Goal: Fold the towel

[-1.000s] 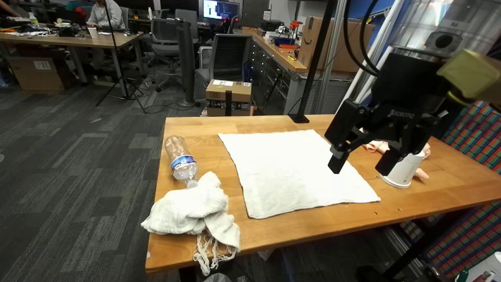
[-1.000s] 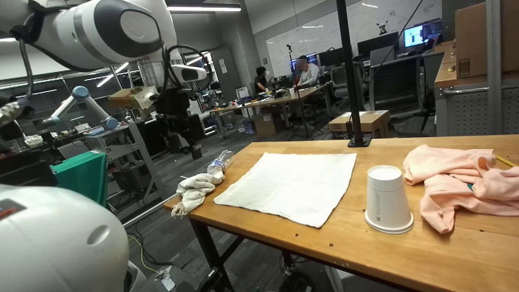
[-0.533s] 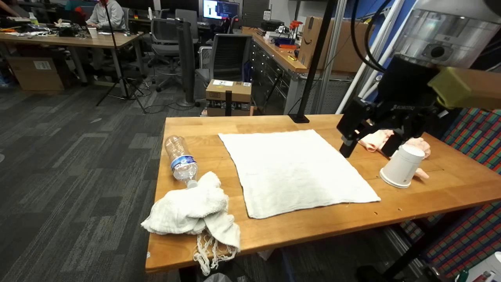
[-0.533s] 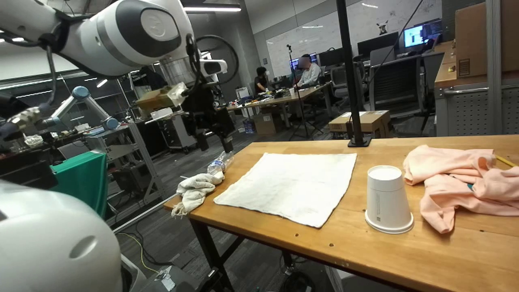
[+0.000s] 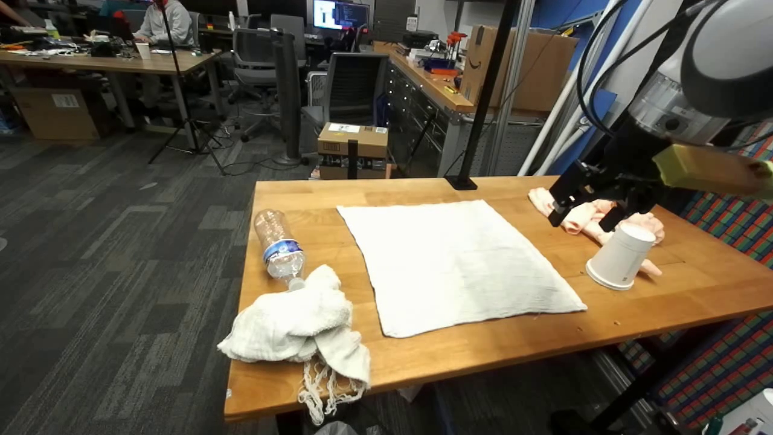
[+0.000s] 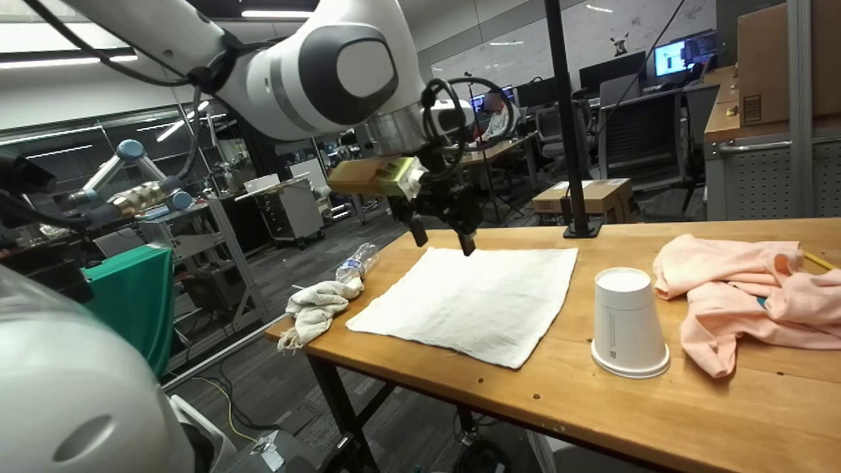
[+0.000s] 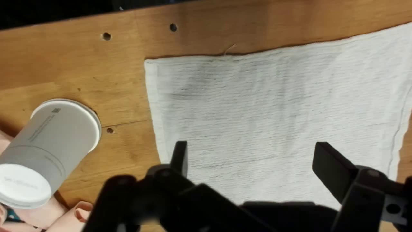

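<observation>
A white towel lies flat, spread in a rough square on the wooden table, in both exterior views (image 5: 447, 266) (image 6: 479, 302). It fills much of the wrist view (image 7: 273, 106), where one corner and parts of three edges show. My gripper (image 5: 581, 225) is open and empty, held in the air above the table. It also shows in an exterior view (image 6: 444, 247), pointing down, apart from the cloth. In the wrist view the fingers (image 7: 251, 145) are wide apart over the towel, the left finger near the towel's left edge. The fingers hide the lower part of the towel there.
An upside-down white cup (image 6: 627, 322) stands beside the towel, with a crumpled pink cloth (image 6: 723, 289) behind it. A plastic bottle (image 5: 278, 244) and a bunched, fringed white cloth (image 5: 296, 323) lie at the table's end. A black post (image 6: 568, 118) rises at the table edge.
The arm has moved from beyond the table end to over the towel, toward the cup side, and lowered somewhat. The gripper stays open. Towel, cup, bottle and cloths have not moved.
</observation>
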